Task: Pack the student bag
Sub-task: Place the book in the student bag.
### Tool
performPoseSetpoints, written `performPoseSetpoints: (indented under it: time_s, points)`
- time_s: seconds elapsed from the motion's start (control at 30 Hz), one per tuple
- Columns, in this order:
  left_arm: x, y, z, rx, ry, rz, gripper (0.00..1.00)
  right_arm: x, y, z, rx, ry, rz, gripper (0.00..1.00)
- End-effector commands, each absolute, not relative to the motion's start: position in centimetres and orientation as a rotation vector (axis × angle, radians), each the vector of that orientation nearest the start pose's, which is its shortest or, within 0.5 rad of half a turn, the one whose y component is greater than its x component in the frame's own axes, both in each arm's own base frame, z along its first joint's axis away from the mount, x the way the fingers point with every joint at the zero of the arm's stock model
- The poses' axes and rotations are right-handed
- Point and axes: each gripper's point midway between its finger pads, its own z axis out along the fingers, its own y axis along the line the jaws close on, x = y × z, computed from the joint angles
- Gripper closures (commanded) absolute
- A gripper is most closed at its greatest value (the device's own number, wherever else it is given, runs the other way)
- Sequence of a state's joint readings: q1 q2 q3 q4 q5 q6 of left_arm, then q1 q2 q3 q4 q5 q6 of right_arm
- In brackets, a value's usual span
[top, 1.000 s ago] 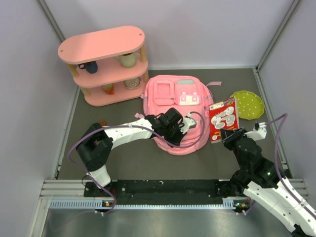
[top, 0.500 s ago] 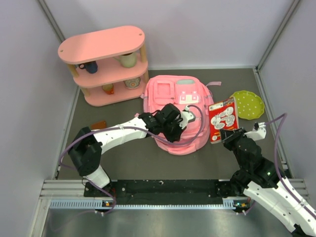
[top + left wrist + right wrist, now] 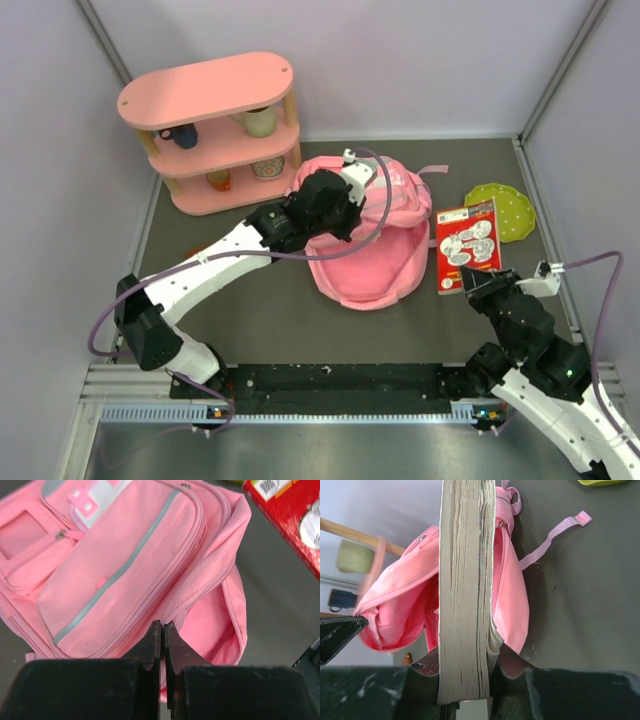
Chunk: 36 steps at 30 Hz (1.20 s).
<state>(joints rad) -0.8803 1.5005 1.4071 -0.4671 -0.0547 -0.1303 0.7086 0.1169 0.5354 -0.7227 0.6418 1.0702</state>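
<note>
**Item:** backpack (image 3: 375, 262), pink cloth, with front pockets and thin straps.

**Location:** We find it in the middle of the table (image 3: 260, 310), to the right of the pink shelf (image 3: 205, 90) and just left of the book (image 3: 468, 245). Its front panel is raised toward the far side, so the main mouth gapes toward the near side.

**Left gripper (image 3: 162, 625):** The jaws are pressed together on the zip edge of the backpack's front panel and hold that flap up.

**Right gripper (image 3: 478, 283):** It is clamped across the near edge of the book, a red-covered volume standing clear of the table to the right of the open mouth. A green dotted plate (image 3: 510, 205) lies beyond it.

**Handling:** We judge the backpack light, limp and unbreakable. The cloth looks grippy rather than slick, but it will sag and fold wherever it is not held.

**Where to hold:** We rate the seamed zip edge or a strap as the best hold, since the doubled cloth there gives the jaws something to bite. A pinch in the middle of a panel would likely only bunch the fabric, and the mouth may fall shut if the flap is released.
</note>
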Motion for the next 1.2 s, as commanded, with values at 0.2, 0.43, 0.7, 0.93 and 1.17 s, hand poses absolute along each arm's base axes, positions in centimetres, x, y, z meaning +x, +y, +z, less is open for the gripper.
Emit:
performPoseSetpoints:
  time_s: [0.2,0.43,0.7,0.93,1.17]
  points:
    - [31.3,-35.0,35.2,0.519,1.816,-0.654,1.0,17.0,9.6,21.3,0.887,1.741,1.0,1.0]
    - [30.5,-36.5,36.2,0.534,1.789,-0.762,1.0,17.0,15.3,20.1,0.797,1.857,1.241,1.0]
    - [29.3,-36.5,37.0,0.548,1.771,-0.799,1.0,19.6,19.9,22.7,0.683,1.779,1.423,1.0]
    - [28.2,-36.5,37.4,0.555,1.767,-0.818,1.0,21.4,22.0,24.8,0.622,1.763,1.443,1.0]
    - [26.9,-37.0,38.1,0.576,1.747,-0.855,1.0,24.1,22.2,24.7,0.665,1.683,1.406,1.0]
